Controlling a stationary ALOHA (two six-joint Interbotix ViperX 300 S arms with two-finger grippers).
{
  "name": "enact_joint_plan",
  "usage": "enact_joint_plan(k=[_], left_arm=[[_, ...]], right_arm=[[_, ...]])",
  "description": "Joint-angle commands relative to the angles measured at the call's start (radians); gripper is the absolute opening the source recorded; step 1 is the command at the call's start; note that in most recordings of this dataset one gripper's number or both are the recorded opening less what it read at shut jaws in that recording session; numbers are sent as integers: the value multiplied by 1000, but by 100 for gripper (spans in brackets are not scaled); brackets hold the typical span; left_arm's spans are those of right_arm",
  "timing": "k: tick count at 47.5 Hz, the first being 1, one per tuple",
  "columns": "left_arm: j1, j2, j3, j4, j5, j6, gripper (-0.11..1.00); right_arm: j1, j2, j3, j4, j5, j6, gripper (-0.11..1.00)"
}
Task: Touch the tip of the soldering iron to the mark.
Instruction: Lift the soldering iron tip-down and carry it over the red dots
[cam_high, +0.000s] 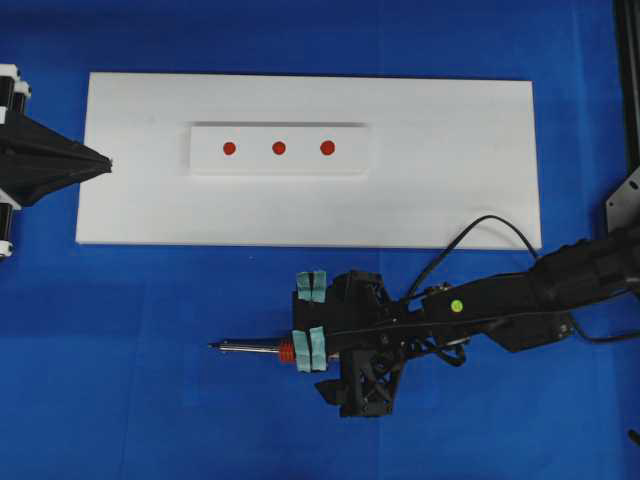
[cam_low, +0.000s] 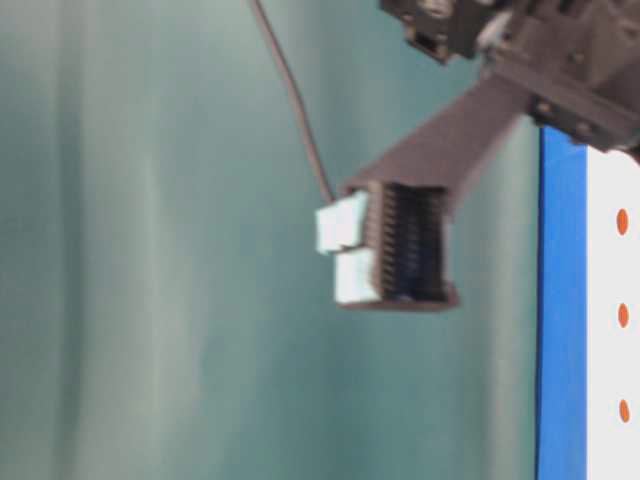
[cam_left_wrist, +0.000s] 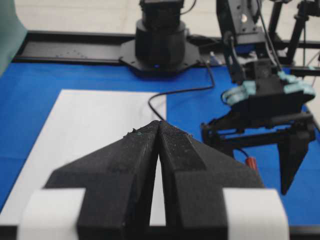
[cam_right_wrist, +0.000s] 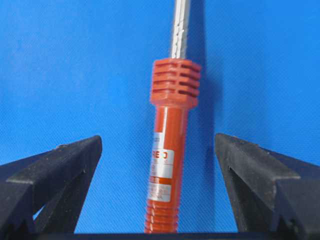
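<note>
Overhead: right gripper (cam_high: 310, 321) wide open, straddling the iron (cam_high: 262, 348) on blue cloth; the mark (cam_high: 279, 148) well above it on the white block (cam_high: 280, 150). Left wrist: left gripper (cam_left_wrist: 159, 125) closed, empty. Right wrist: iron's handle between the spread fingers (cam_right_wrist: 60, 170), untouched.

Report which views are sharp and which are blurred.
Overhead: sharp, evenly lit, the mark crisp. Table-level: soft throughout, the right gripper smeared. Left wrist: the left gripper blurred up close, background clearer. Right wrist: the soldering iron slightly soft, its label partly readable.
</note>
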Motion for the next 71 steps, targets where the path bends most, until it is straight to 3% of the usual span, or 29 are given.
enact_joint_plan(k=[1,9,12,20,24,38,60,71], left_arm=[[2,5,-9,2,-6,-3,0],[2,5,-8,3,-6,-3,0],[2,5,-6,2,-6,-3,0],[2,5,-3,2,-6,-8,0],[2,5,-2,2,-6,-17,0],[2,3,0,3,-5,-18,0],[2,-2,-2,2,-8,-18,0],[2,-8,0,2,-8,-18,0]], right_arm=[[3,-5,-23,2,-6,6,88],[5,15,-49,-2,-3,11,84],[5,21,-57,-9,-3,11,70],[-3,31,-58,-12,0,11,22],[-2,31,-60,-11,-5,12,7],[-3,5,-83,-8,63,14,6],[-14,-204,-189,-40,430,15,6],[-12,-242,-235,-66,522,34,6]])
